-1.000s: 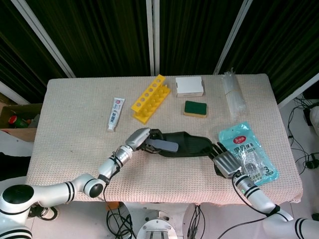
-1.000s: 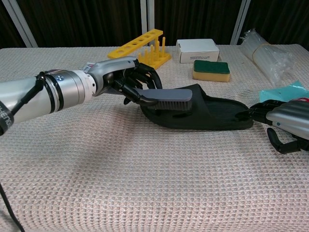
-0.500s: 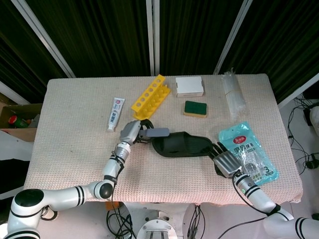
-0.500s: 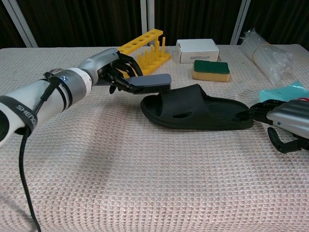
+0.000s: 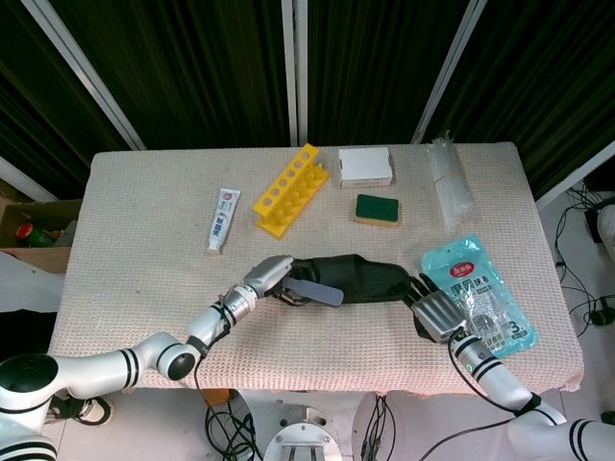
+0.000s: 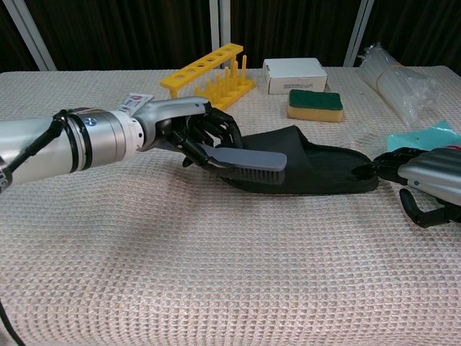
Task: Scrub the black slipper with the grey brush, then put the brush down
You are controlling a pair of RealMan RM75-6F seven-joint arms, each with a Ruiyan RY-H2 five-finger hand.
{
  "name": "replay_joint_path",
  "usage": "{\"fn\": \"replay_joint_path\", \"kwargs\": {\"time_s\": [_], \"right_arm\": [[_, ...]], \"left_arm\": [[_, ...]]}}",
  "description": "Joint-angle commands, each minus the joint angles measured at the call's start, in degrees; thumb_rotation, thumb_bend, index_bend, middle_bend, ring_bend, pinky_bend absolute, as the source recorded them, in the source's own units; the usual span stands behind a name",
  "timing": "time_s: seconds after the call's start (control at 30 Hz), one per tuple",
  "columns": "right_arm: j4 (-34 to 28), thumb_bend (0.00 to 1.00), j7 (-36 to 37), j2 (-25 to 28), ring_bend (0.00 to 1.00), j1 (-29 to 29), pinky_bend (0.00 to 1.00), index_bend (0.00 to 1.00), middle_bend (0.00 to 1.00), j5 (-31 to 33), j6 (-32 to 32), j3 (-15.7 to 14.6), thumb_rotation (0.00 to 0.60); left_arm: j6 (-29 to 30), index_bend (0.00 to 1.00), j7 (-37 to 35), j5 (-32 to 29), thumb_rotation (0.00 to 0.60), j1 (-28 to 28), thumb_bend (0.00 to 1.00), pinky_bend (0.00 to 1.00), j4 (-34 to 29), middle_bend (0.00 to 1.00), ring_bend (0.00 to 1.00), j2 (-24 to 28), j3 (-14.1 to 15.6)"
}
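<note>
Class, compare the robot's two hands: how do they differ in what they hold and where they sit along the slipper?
The left hand holds the grey brush over the black slipper's toe end; the right hand holds no tool and rests at its heel end. The left is raised; the right sits low. Both share dark fingers.

teal packet (image 5: pixel 478 293) | numeral "3" | other print unreadable

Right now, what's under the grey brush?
The grey brush, held by the left hand, sits over the toe end of the black slipper. Whether its bristles touch is hidden behind the brush.
</note>
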Motion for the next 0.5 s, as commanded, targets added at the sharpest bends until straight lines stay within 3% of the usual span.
{"fn": "replay_joint_path", "kwargs": {"time_s": [0.03,0.2,0.4,0.5], "right_arm": [[0.1,0.92,0.1,-0.1,0.00,0.0,0.00,0.06,0.13,0.1,0.0,0.0,0.475],[0.3,0.92,0.3,-0.1,0.00,0.0,0.00,0.06,0.13,0.1,-0.1,0.0,0.474],[0.3,0.92,0.2,-0.2,0.00,0.1,0.00,0.06,0.13,0.0,-0.2,-0.1,0.475],[0.2,0.92,0.3,-0.2,0.00,0.1,0.00,0.06,0.13,0.0,-0.2,0.0,0.475]], "left_arm": [[3.5,0.83,0.2,-0.3,0.600,0.2,0.46,0.75,1.9,0.85,0.71,-1.8,-0.1],[8.4,0.83,3.5,-4.2,0.600,0.6,0.46,0.75,4.2,0.86,0.71,-5.7,-1.7],[15.9,0.83,14.1,-12.8,0.600,0.8,0.46,0.75,7.6,0.86,0.72,-11.6,-4.4],[16.8,0.83,17.5,-15.1,0.600,0.8,0.47,0.75,7.0,0.86,0.72,-11.9,-4.7]]}}
